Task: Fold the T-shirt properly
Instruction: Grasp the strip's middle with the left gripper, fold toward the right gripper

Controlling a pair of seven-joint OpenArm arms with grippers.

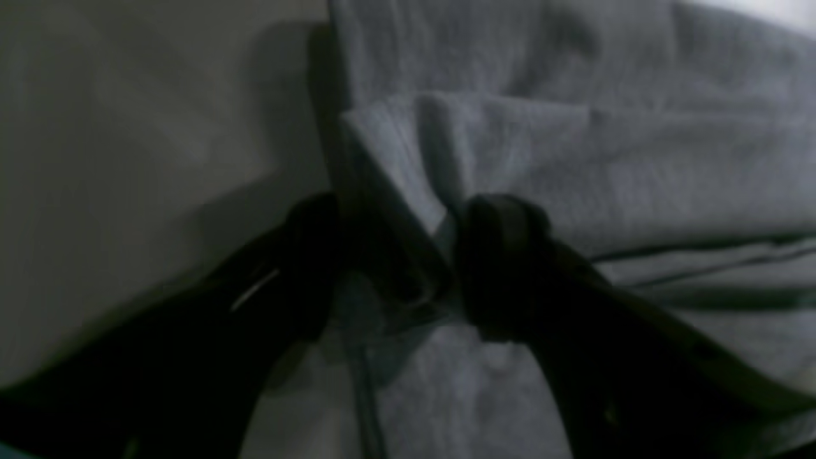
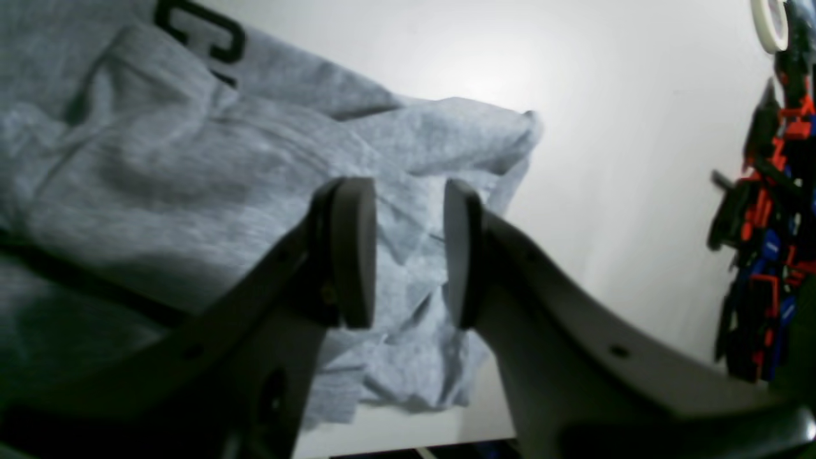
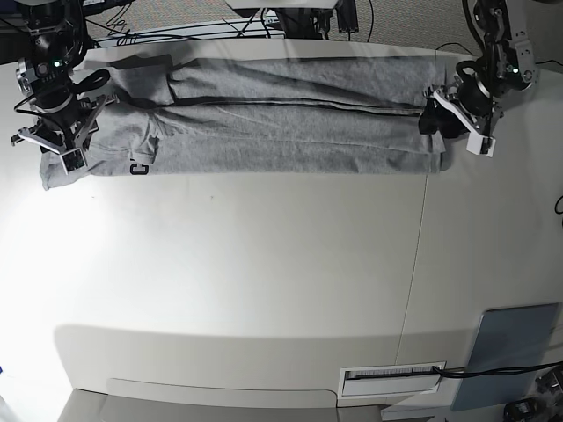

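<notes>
T-shirt: a large heather-grey cotton T-shirt [image 3: 281, 123] is laid as a long folded band along the far edge of the white table [image 3: 264, 281], reaching almost from one far corner to the other; black block lettering [image 3: 138, 168] is seen on its near edge toward the base view's left end.
Left arm: it is lowered at the band's end near the table's far corner on the base view's right, its wrist angled down toward the cloth.
Left hand: the left hand [image 1: 395, 268] is seen with its dark fingers [image 1: 503, 255] spread, a raised fold of the grey cloth standing between them; whether the cloth is touched cannot be told in the dim wrist view.
Right arm: it is held over the opposite end of the band, at the base view's left, wrist pointed downward.
Right hand: the right hand [image 2: 408, 252] is parted, a clear gap being left between its pads [image 2: 354, 248]; rumpled cloth lies below the gap and nothing is gripped.
Pad: a grey-blue flat rectangular pad [image 3: 515, 352] is set at the table's near corner on the base view's right, well apart from the T-shirt.
</notes>
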